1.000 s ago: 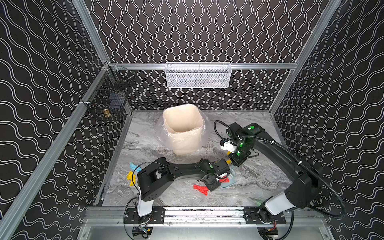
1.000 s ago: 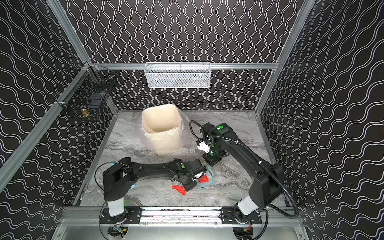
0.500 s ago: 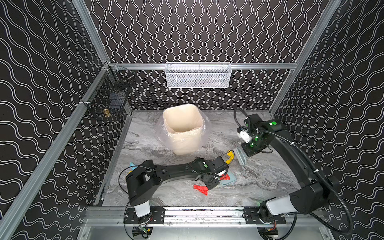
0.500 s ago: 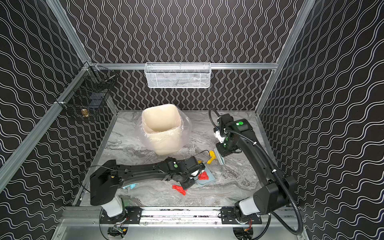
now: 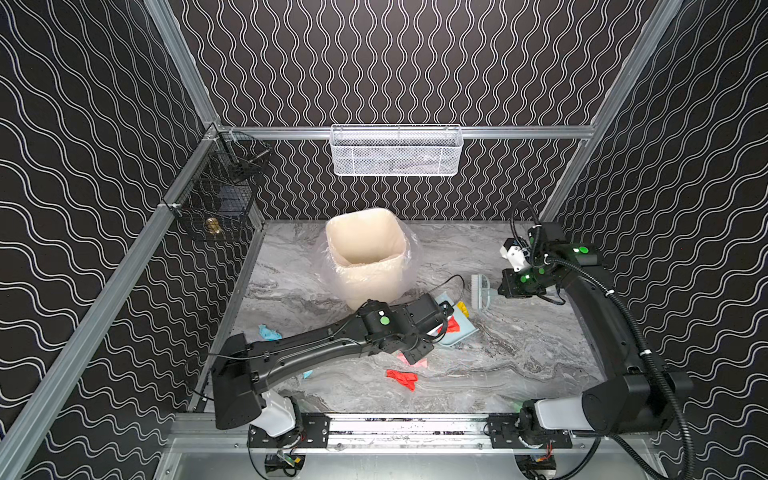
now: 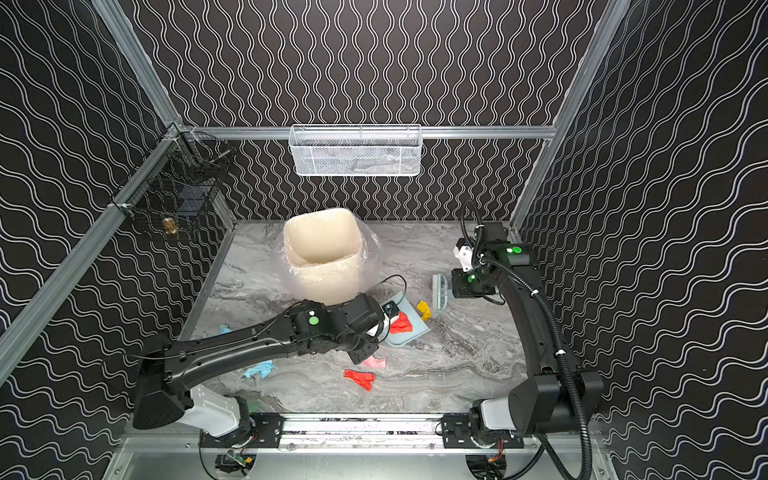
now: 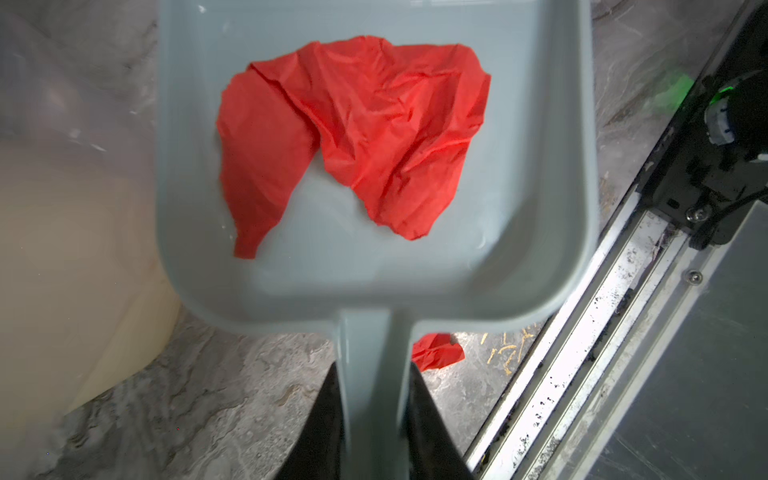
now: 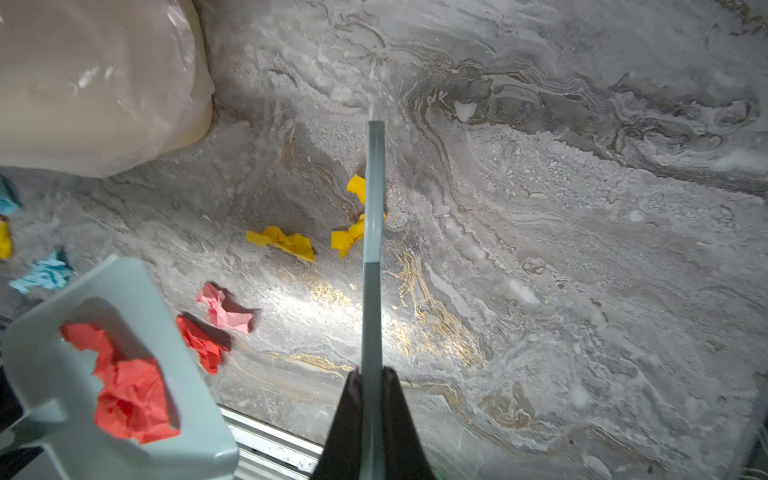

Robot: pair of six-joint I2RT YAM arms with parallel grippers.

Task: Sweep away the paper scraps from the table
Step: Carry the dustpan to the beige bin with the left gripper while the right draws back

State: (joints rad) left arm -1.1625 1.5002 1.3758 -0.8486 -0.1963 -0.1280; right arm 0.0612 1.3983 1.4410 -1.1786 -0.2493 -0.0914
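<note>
My left gripper [image 7: 372, 415] is shut on the handle of the pale blue dustpan [image 7: 552, 174], which holds a red paper scrap [image 7: 374, 124] and seems raised off the table [image 5: 519, 353]. In both top views the dustpan [image 5: 459, 332] [image 6: 409, 332] is right of the bin. My right gripper [image 8: 371, 395] is shut on the pale blue brush [image 8: 372, 249], further right and back [image 5: 480, 291]. Yellow scraps [image 8: 286, 243], a pink one [image 8: 224, 309], a red one [image 8: 201, 340] and two light blue ones [image 8: 43, 274] lie on the table.
A cream bin [image 5: 365, 253] lined with a clear bag stands at the back middle. A white mesh basket [image 5: 397, 151] hangs on the back rail and a black wire basket [image 5: 220, 199] on the left one. The aluminium rail [image 5: 407, 424] edges the front.
My right gripper has carried the brush away from the dustpan, to the right and back. The left arm has swung and shifted the dustpan a little; a yellow scrap now shows beside it.
</note>
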